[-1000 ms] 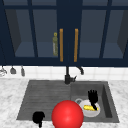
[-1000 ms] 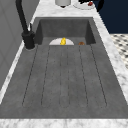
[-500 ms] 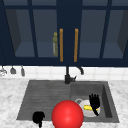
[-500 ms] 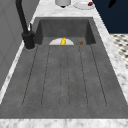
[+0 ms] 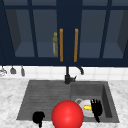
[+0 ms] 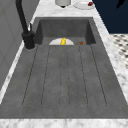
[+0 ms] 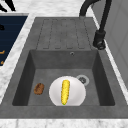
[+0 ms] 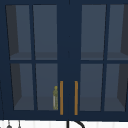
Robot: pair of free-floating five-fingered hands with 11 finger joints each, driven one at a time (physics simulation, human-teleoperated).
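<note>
Right hand (image 5: 96, 109) over the basin's right part, fingers straight and spread upward, gripping nothing; just beside the corn (image 5: 87, 107) and overlapping the plate's (image 5: 85, 113) right edge in the front view. A little lower and further right than a second ago and half a second ago, but no contact made and nothing lifted.

Left hand (image 5: 38, 117) low at the front edge of the drainboard (image 6: 65, 75), curled into a compact fist, holding nothing; unmoved against both earlier front views.

Between the two hands, a red ball (image 5: 67, 114) near the front rim, hiding part of the plate. Also unchanged.

Corn (image 7: 65, 91) lying lengthwise across the middle of the white plate (image 7: 76, 93), on the floor of the sink (image 7: 30, 62). Just left of the plate in the right side view, a small brown lump (image 7: 39, 88), apart from it. Drain (image 7: 82, 79) touching the plate's far edge.

Further out: black faucet (image 5: 67, 76) behind the basin, marble tabletop (image 5: 10, 100) all round, hooks with utensils (image 5: 12, 71) on the tiled wall. Above, a dark blue cabinet (image 8: 68, 45) with glass doors, two orange handles (image 8: 61, 97), and a green bottle (image 8: 55, 98) behind the left door.
</note>
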